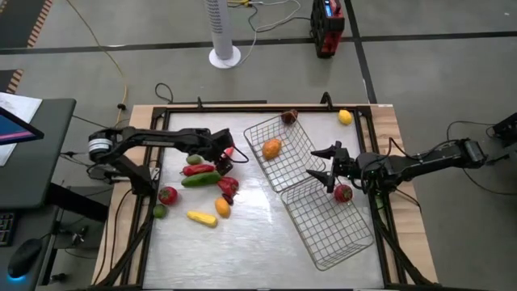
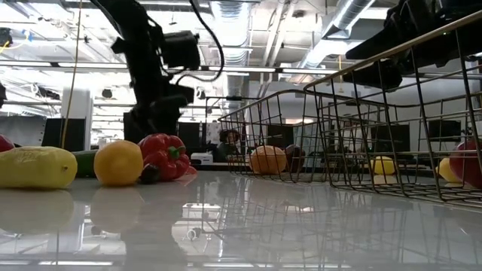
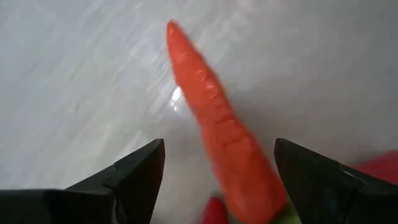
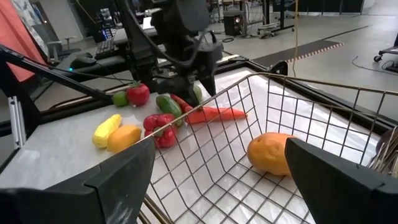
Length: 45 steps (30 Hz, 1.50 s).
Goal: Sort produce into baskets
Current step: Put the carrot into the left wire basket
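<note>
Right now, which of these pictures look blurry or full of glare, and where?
Left wrist view: the long orange carrot is smeared and soft, with a small white glint on the table beside it. Low view: the glossy white tabletop mirrors the ceiling lights. High view: a pale sheen beside the silver wire-mesh baskets.

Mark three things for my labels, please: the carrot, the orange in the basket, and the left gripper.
carrot [image 3: 214, 130]: left wrist view, mid-body.
orange [image 4: 268, 154]: right wrist view, centre of its rind, inside the basket [image 4: 205, 165].
left gripper [image 3: 217, 171]: left wrist view, midway between its open fingertips, which straddle the carrot.
</note>
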Motion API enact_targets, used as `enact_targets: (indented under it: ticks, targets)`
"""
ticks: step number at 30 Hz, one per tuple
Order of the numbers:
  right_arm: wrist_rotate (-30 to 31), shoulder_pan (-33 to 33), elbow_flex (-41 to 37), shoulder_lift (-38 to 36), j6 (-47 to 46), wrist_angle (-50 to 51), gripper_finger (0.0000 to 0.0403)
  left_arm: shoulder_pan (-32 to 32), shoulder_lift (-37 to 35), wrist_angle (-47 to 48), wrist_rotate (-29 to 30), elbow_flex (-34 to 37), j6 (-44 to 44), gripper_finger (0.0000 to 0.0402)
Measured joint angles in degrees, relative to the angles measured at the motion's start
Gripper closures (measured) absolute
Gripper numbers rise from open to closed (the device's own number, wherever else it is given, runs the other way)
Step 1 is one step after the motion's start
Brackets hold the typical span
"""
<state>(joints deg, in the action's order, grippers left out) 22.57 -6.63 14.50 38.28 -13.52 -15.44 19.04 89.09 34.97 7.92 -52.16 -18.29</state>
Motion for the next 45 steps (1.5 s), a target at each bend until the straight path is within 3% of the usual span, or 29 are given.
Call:
enact_targets:
  ticks: [13, 25, 31, 39, 45]
  targets:
    - [0.0, 0.0, 0.0, 0.0, 0.0, 0.1, 0.0017, 0.9, 3.9, 0.6, 0.0, 0.0, 3.3, 0.0127]
    - [0.0, 0.0, 0.0, 0.0, 0.0, 0.2, 0.0017, 0.9, 2.6, 1.8, 0.2, -0.3, 5.7, 0.0256]
    - [0.0, 0.0, 0.0, 0.0, -0.1, 0.2, 0.0017, 0.9, -1.0, 1.9, 0.5, -0.6, 6.1, 0.0293]
    - [0.0, 0.1, 0.0, 0.0, -0.1, 0.0, 0.0017, 0.9, -9.2, 3.0, 2.6, -0.6, 6.3, 0.0296]
    - [0.0, 0.1, 0.0, 0.0, -0.1, -0.2, 0.0017, 0.9, -14.4, -2.0, 10.2, -0.6, 8.1, 0.0296]
